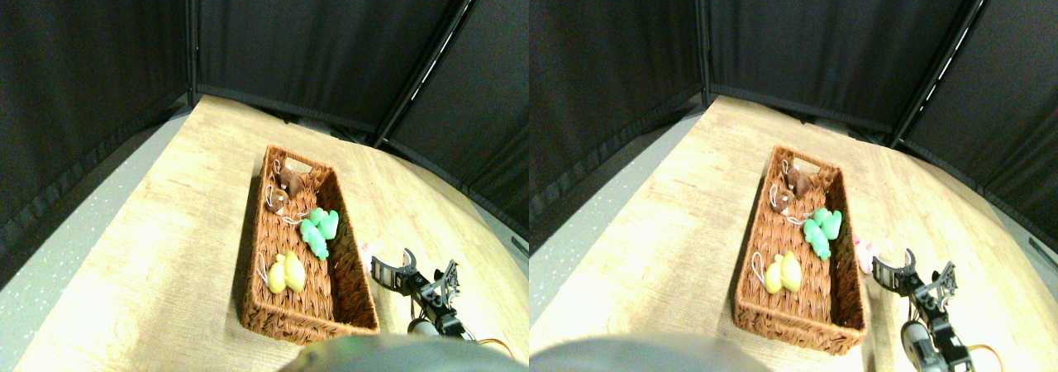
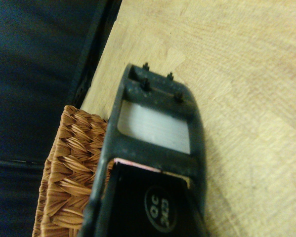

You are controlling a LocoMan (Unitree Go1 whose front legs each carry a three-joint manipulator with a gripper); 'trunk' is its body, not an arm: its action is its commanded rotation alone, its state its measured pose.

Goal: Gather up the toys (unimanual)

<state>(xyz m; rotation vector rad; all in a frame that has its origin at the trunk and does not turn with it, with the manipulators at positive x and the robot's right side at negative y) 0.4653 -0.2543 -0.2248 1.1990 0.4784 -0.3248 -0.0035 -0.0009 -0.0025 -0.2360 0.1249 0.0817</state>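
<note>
From my remote station I see a brown woven basket (image 1: pixel 248 248) lying lengthwise on the light wooden table (image 1: pixel 157 248), with black curtain panels (image 1: pixel 314 33) closing off the far side.

Inside the basket I count three toys. A brown plush toy (image 1: pixel 287 188) lies at the far end, its white loop cord trailing over the weave. A green plush toy (image 1: pixel 319 231) lies near the middle, against the right-hand wall. A yellow plush toy (image 1: pixel 287 274) sits nearer the close end, with its cord to its left. The three are apart from one another.

A pink toy (image 1: pixel 367 255) lies on the table just outside the basket's right wall, partly hidden behind the rim; I cannot make out its shape.

The right gripper (image 1: pixel 428 274) is over the table to the right of the basket, near the pink toy but not touching it. Its two dark jaws stand visibly spread apart, with nothing between them.

In the wrist view, the dark open frame of one jaw (image 2: pixel 157 143) fills the centre, with bare table beyond it and a corner of the basket (image 2: pixel 71 168) beside it. Only a thin sliver of the pink toy shows there.
</note>
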